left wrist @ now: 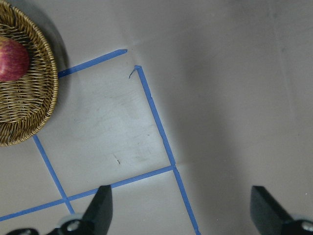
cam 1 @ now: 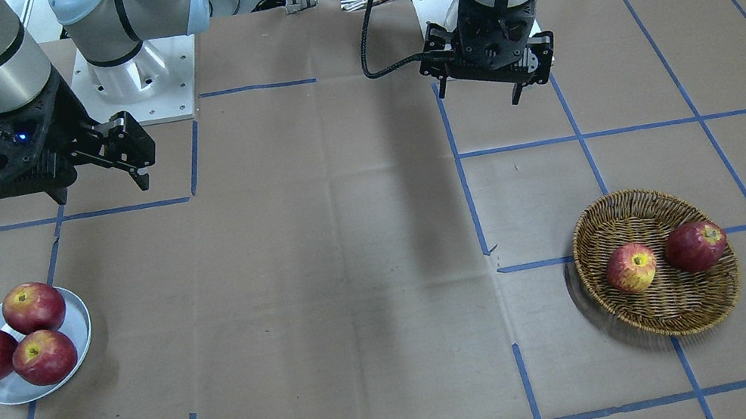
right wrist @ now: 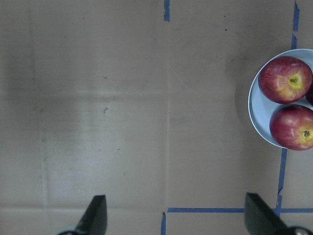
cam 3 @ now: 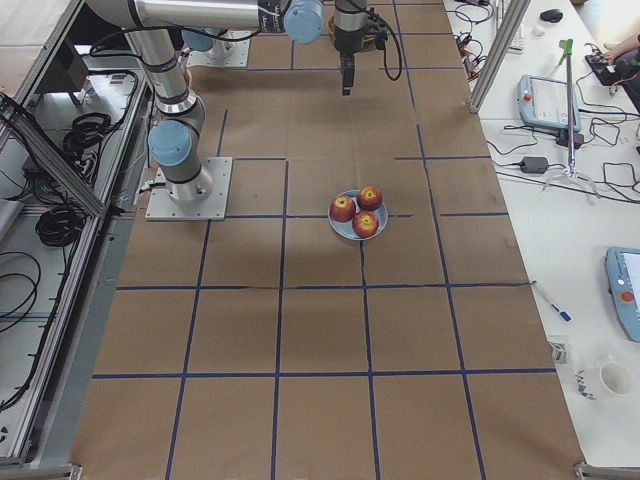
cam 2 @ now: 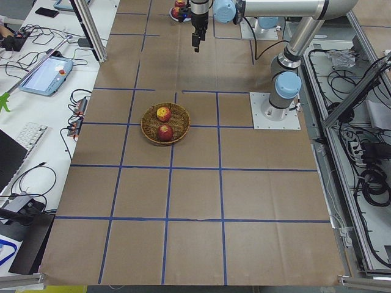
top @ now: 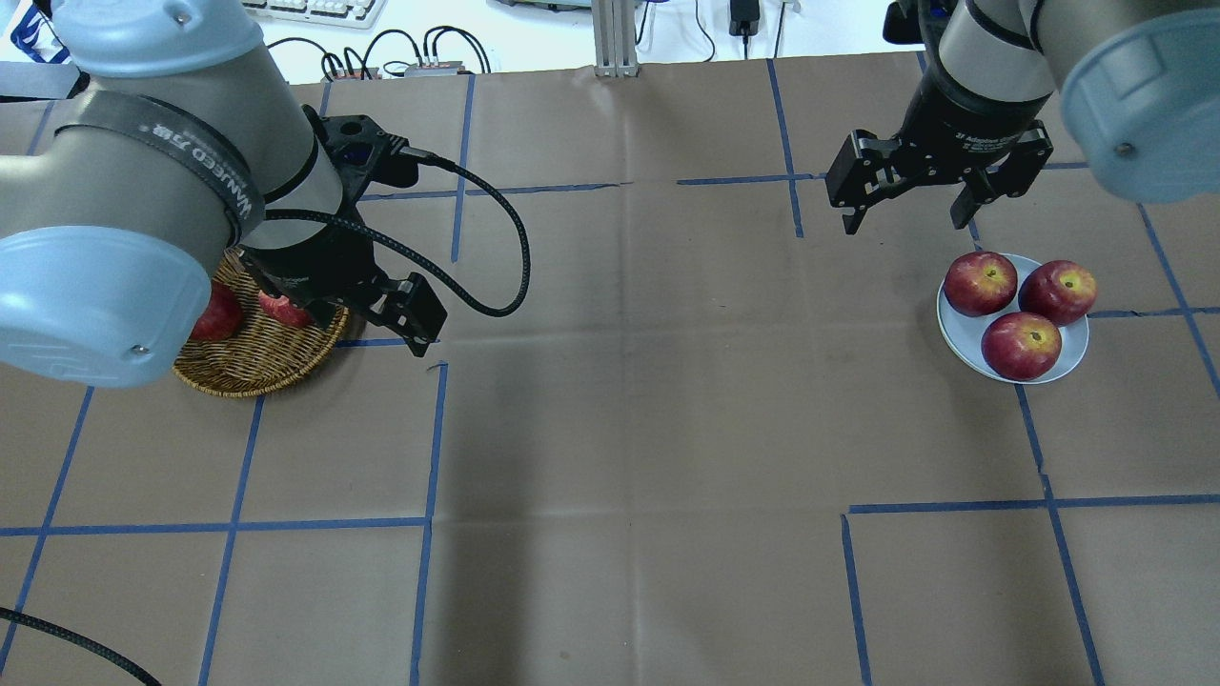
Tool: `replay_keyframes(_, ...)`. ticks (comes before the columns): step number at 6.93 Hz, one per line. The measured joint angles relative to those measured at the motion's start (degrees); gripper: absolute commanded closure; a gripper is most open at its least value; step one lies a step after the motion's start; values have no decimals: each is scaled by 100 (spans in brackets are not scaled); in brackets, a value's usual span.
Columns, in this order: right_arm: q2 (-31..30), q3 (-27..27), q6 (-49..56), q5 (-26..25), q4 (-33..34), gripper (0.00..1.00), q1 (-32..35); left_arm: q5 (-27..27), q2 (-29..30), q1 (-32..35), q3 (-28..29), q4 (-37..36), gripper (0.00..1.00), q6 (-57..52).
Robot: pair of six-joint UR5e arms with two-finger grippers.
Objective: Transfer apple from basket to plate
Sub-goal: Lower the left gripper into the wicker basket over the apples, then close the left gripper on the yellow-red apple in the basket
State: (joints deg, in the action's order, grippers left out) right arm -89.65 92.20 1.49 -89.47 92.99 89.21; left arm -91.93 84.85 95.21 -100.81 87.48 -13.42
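Off to one side of my left gripper point(cam 1: 479, 95), whose jaws hang spread wide and empty above bare table, sits the round tan woven wicker basket point(cam 1: 670, 330). In it lies the pale red-and-yellow streaked apple point(cam 1: 632, 267), just beside a dark red apple point(cam 1: 696, 246). I'd centre over the pale one, drop straight and close across its widest part, sparing the neighbour. My right gripper point(cam 1: 100, 185), equally wide and empty, hangs near the round silvery-grey plate point(cam 1: 77, 323), crowded by three dark red apples point(cam 1: 33, 308)

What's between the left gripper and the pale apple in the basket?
Nothing visible. The left gripper hangs open beside the basket; the pale apple lies uncovered, with the dark red apple on its far side.
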Motion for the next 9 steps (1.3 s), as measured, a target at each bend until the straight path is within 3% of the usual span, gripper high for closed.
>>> replay_keyframes(3,1,0,0,0,-2,0,6,-31,-18,-295,-7,15,1,-53)
replay_keyframes(6,2,-4,0,-4,-8,0,3,-58,392,-1311,1,-95,1,-270)
replay_keyframes(9,3,-18,0,2,2,0,0,-115,1653,-1690,79,-1792,1,-1836)
